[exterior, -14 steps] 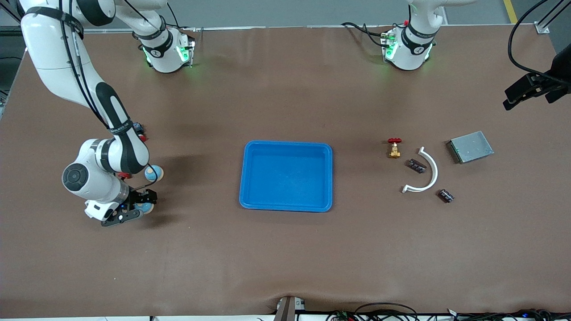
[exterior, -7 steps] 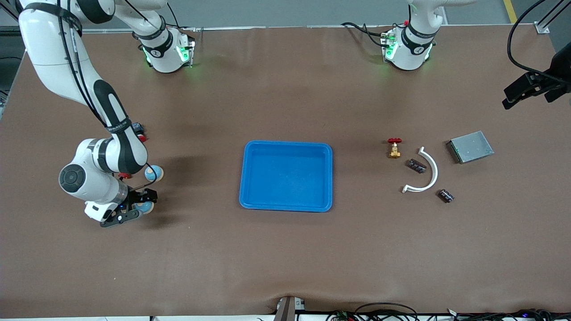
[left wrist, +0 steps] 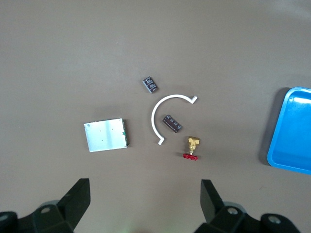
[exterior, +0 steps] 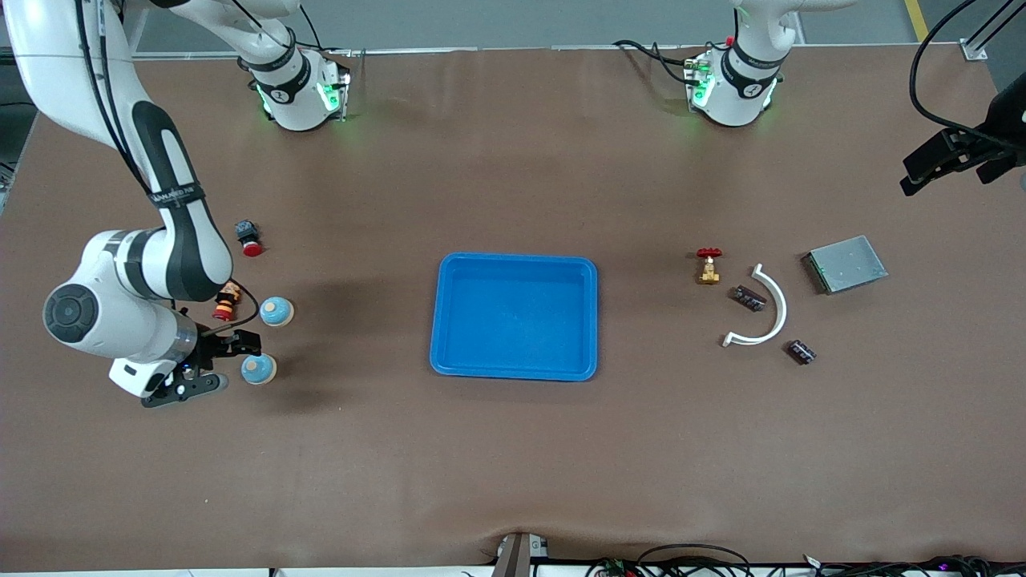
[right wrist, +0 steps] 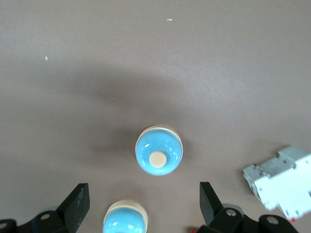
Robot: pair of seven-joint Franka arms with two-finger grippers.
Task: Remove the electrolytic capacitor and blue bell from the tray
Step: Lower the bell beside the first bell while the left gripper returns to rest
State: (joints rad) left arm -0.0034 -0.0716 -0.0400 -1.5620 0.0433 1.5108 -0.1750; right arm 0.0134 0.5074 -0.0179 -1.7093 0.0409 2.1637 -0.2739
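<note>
Two blue bells stand toward the right arm's end of the table, one (exterior: 259, 369) nearer the front camera than the other (exterior: 276, 311). My right gripper (exterior: 218, 365) hangs open beside them and holds nothing. Its wrist view shows one bell (right wrist: 159, 150) ahead of the open fingers (right wrist: 77, 206) and the other bell (right wrist: 125, 219) low between them, untouched. Two dark capacitors (exterior: 749, 298) (exterior: 801, 352) lie toward the left arm's end. My left gripper (exterior: 954, 163) waits open high over that end. Its wrist view shows both capacitors (left wrist: 150, 84) (left wrist: 172, 123).
A blue tray (exterior: 513, 264) sits mid-table. Near the bells are a red button (exterior: 249, 237), a red-yellow part (exterior: 227, 302) and a white breaker (right wrist: 281, 182). By the capacitors lie a white arc (exterior: 773, 308), a brass valve (exterior: 708, 266) and a metal box (exterior: 846, 264).
My right gripper has risen almost straight up from the nearer bell, leaving the bell standing. The left gripper has barely moved.
</note>
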